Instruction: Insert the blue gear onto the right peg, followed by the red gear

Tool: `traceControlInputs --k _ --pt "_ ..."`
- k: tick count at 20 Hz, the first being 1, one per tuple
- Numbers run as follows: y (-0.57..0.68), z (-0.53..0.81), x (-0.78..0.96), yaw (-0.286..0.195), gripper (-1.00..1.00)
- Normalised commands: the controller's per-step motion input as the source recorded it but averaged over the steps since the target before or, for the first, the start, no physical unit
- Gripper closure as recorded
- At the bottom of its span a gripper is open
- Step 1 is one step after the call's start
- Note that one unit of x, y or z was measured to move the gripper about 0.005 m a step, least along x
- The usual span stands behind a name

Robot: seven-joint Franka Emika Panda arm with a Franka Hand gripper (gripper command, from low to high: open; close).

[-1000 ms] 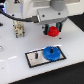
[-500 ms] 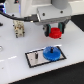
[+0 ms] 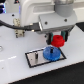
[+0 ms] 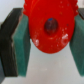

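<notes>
Red gear (image 3: 58, 40) in tool (image 4: 42, 47), now nearer blue gear (image 3: 50, 53) on plate (image 3: 33, 59)

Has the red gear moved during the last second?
Yes. The red gear moved down in the exterior view and slightly right, relative to the plate.

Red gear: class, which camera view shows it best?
The wrist view: the red gear fills the picture, centre hole clear, gripped between the claw pads. The exterior view shows it small, under the arm.
</notes>
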Motion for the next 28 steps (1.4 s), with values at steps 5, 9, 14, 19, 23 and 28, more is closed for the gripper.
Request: traceControlInputs --k 5,9,14,19,23,28 --pt "-0.03 -0.11 0.15 0.0 1.0" --pt "0.03 -0.09 0.02 0.0 1.0" --pt "-0.04 0.13 0.06 0.0 1.0" --pt "-0.01 0.25 0.03 0.0 1.0" --pt "-0.08 0.16 0.08 0.0 1.0" --pt "-0.17 0.0 0.2 0.0 1.0"
